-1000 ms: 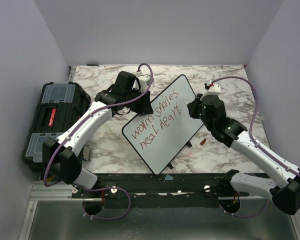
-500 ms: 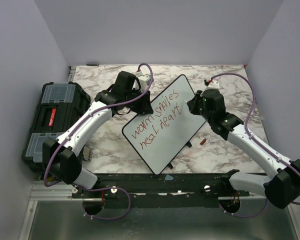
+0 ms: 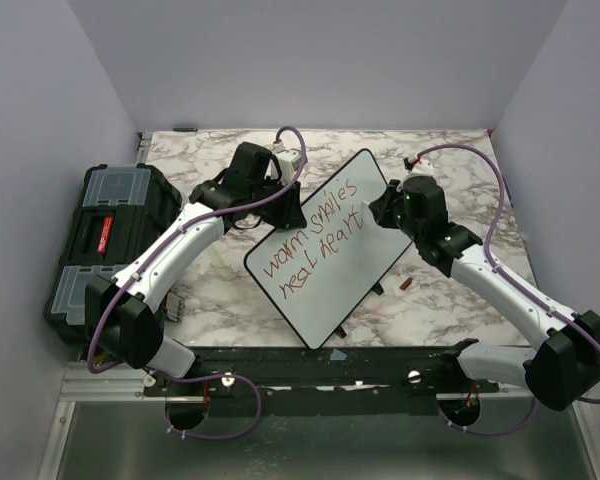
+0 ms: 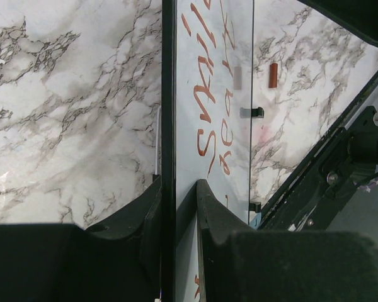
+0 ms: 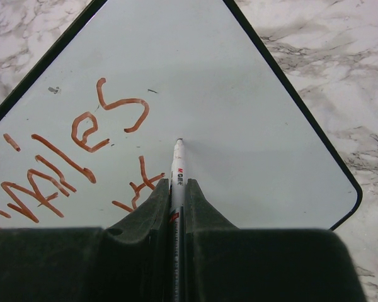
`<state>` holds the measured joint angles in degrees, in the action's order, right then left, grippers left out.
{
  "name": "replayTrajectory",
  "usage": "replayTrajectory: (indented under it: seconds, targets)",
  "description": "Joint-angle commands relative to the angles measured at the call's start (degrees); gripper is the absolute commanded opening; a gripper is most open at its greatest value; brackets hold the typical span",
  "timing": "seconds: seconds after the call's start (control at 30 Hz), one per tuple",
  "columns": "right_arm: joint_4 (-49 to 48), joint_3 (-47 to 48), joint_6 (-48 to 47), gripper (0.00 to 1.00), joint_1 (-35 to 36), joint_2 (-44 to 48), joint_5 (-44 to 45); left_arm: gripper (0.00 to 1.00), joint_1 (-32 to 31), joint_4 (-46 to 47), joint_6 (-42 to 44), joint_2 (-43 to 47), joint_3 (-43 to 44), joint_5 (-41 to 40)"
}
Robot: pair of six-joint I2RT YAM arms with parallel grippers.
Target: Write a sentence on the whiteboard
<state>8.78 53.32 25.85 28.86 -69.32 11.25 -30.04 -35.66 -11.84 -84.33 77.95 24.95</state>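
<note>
Whiteboard [image 4: 236, 126] rim between jaws of left gripper [image 4: 178, 189]

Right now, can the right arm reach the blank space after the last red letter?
Probably yes. The right gripper holds a marker whose tip is at that bare space on the whiteboard, right beside the sentence; nothing blocks it.

**Surface Finish Survey**

From my station, I record the large white rounded-corner whiteboard [image 3: 325, 305] as smooth and glossy, with a thin matt black rim. The grey-veined marble-pattern tabletop [image 3: 220, 290] looks polished. The black boxy toolbox [image 3: 130, 225] appears to be plastic, with clear lids. The slim white marker [image 5: 177, 165] has a smooth, plastic-looking barrel.
</note>
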Motion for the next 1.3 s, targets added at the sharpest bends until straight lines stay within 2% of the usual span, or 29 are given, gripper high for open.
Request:
replayTrajectory:
  seconds: [0.0, 0.67, 1.27]
  targets:
    - [-1.4, -1.3, -0.3, 0.01, -0.3, 0.4, -2.7, 0.0, -1.1, -1.3, 4.4, 0.2, -1.0, -2.3]
    - [-0.3, -5.6, 1.7, 0.01, -0.3, 2.5, -7.4, 0.0, -1.5, -1.3, 4.4, 0.8, -1.2, -2.5]
    - [2.9, -3.6, -0.3, 0.01, -0.3, 0.5, 0.2, 0.0, -1.9, -1.4, 4.4, 0.9, -1.4, -2.9]
